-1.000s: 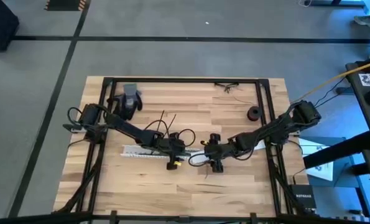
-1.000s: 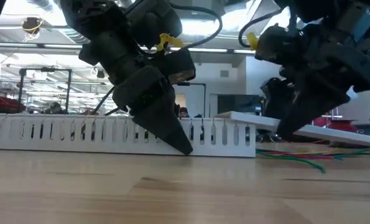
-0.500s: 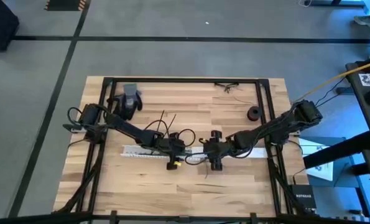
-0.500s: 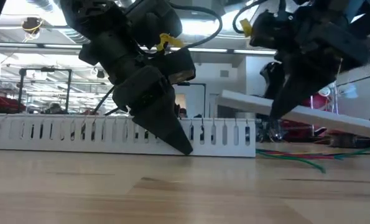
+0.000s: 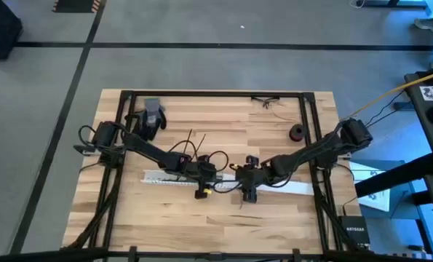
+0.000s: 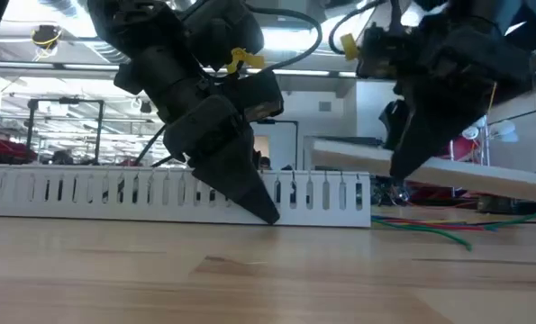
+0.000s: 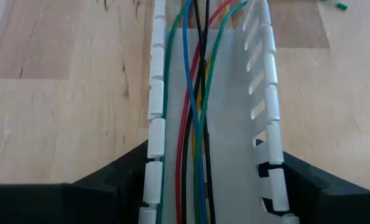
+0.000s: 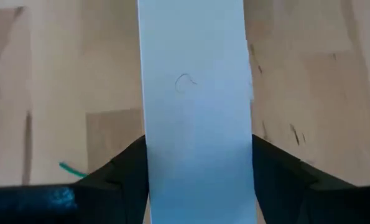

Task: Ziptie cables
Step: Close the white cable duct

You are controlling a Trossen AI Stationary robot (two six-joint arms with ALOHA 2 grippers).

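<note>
Several thin, limp cables lying inside slotted duct; light, best gathered mid-bundle. Left gripper straddling duct walls; right gripper clamping flat cover strip just beside duct.

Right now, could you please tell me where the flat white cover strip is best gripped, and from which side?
Grip the cover strip across its width, by its two long edges, coming from above: it is flat, thin and wide. The right pincer holds it this way, with one end raised off the table. The left pincer clamps the slotted cable duct.
</note>
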